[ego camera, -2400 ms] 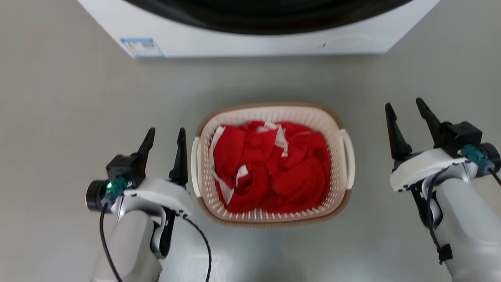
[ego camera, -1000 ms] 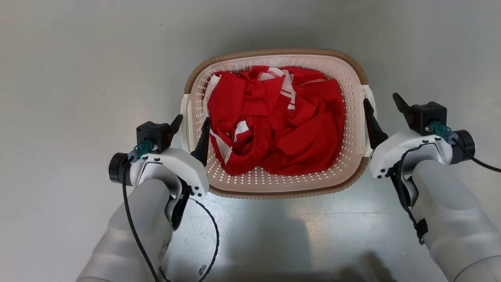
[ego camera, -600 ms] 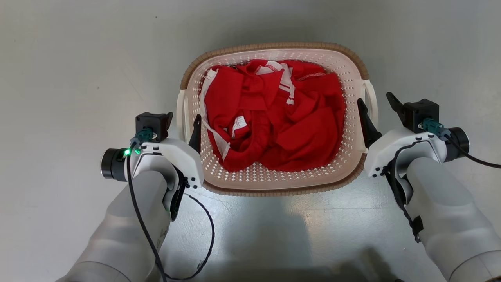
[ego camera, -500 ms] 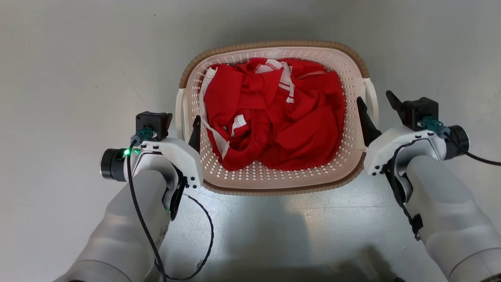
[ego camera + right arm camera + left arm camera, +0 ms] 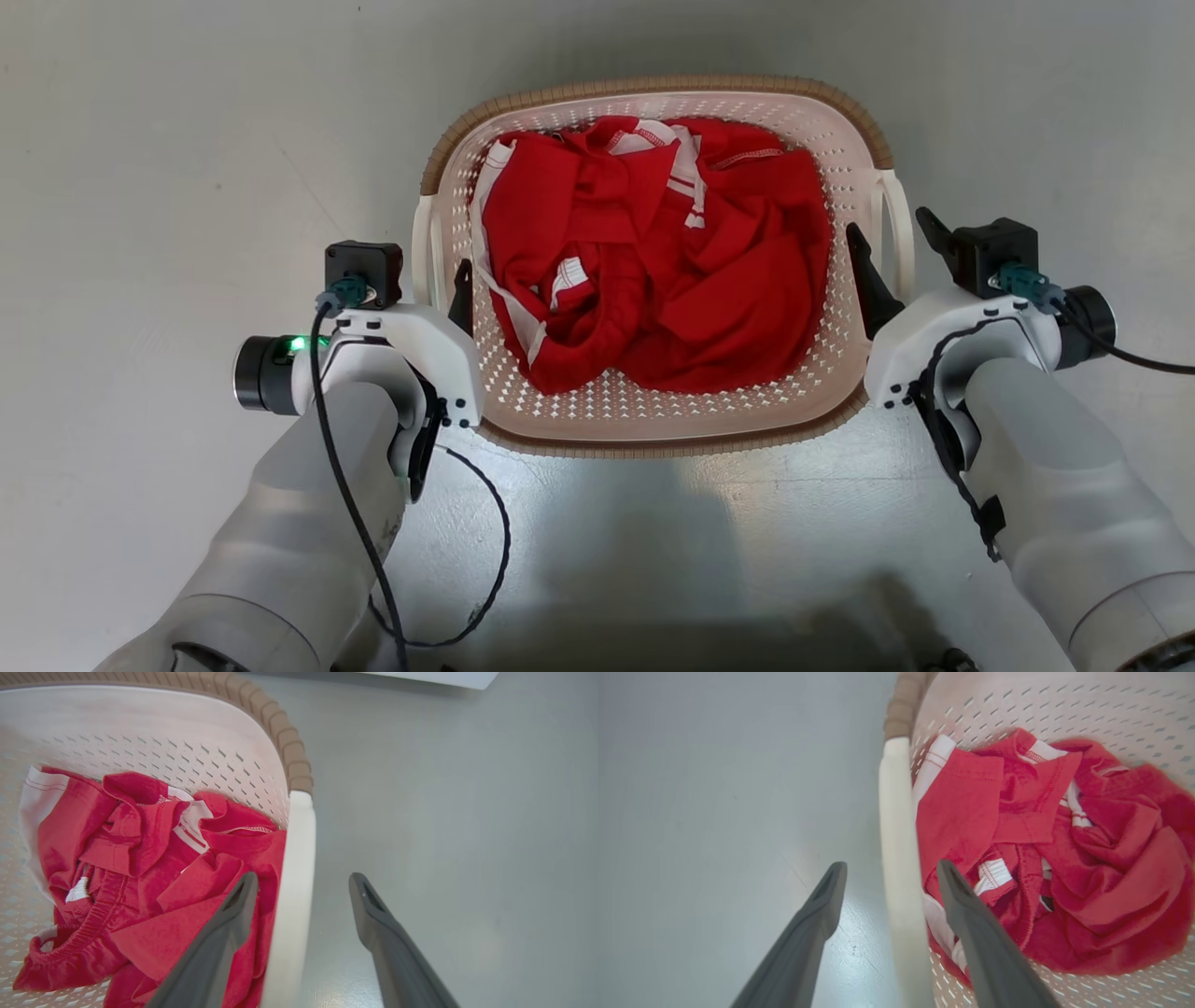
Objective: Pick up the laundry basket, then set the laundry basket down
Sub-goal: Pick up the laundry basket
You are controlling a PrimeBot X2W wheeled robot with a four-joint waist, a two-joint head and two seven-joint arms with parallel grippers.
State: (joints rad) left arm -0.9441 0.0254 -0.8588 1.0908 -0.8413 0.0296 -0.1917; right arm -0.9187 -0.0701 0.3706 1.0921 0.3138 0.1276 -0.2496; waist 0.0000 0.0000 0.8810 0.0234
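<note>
Between the spread fingers (image 5: 971, 924) of the left claw (image 5: 892, 867) runs one white handle (image 5: 896, 812) of the laundry basket (image 5: 653, 86), which stands on the floor (image 5: 187, 140); the right claw (image 5: 303, 877), also apart, straddles the other. Close both at once, lift level — inner fingers perhaps catch red cloth (image 5: 672, 261).

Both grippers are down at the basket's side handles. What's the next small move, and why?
Probably close both grippers. The left gripper straddles the left handle, the right gripper the right handle of the laundry basket; both stand open, nothing gripped yet.
</note>
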